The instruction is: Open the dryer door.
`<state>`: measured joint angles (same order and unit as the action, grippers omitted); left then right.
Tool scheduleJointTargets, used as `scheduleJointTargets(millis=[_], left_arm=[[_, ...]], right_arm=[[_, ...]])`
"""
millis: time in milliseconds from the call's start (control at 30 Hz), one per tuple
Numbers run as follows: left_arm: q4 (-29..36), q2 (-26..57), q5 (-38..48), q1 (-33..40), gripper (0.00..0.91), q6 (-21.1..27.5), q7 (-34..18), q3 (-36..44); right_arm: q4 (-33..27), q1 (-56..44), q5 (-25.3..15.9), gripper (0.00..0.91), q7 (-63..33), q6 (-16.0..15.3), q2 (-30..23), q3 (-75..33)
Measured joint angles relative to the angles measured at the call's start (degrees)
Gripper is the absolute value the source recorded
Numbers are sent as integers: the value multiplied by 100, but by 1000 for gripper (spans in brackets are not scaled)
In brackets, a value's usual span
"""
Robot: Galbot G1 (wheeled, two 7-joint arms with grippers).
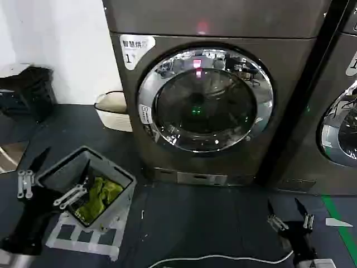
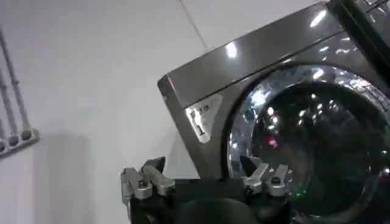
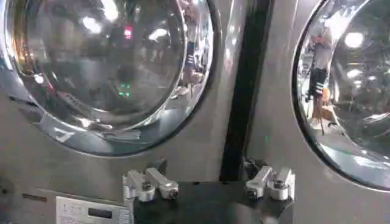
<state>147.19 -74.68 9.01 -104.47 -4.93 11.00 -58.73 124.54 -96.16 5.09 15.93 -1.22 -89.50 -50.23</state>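
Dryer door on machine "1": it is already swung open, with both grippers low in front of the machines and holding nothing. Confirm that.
Not quite. The dryer door is shut, its chrome ring flush against the machine's front, as the head view shows. The rest holds: the left gripper and the right gripper sit low in front of the machines, fingers open and holding nothing.

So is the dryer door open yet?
No, the dryer door sits shut, flush against the front of the machine, with both hands low and away from it.

Black arms, each tool (image 1: 47, 187) (image 1: 290, 219) with silver metal finger mounts, visible screws and dark pointed fingertips.
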Motion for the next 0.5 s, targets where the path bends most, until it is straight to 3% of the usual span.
scheduleJointTargets(millis=[200, 367, 500], left_arm=[[0, 9, 121, -6, 907, 61, 109, 41], [0, -15, 66, -5, 907, -11, 116, 141], [-1, -26, 56, -62, 907, -17, 139, 220]], right_arm=[[440, 269, 687, 907, 505, -320, 451, 208], [546, 850, 1569, 907, 593, -792, 1290, 471], [380, 1452, 2045, 907, 701, -772, 2130, 803]])
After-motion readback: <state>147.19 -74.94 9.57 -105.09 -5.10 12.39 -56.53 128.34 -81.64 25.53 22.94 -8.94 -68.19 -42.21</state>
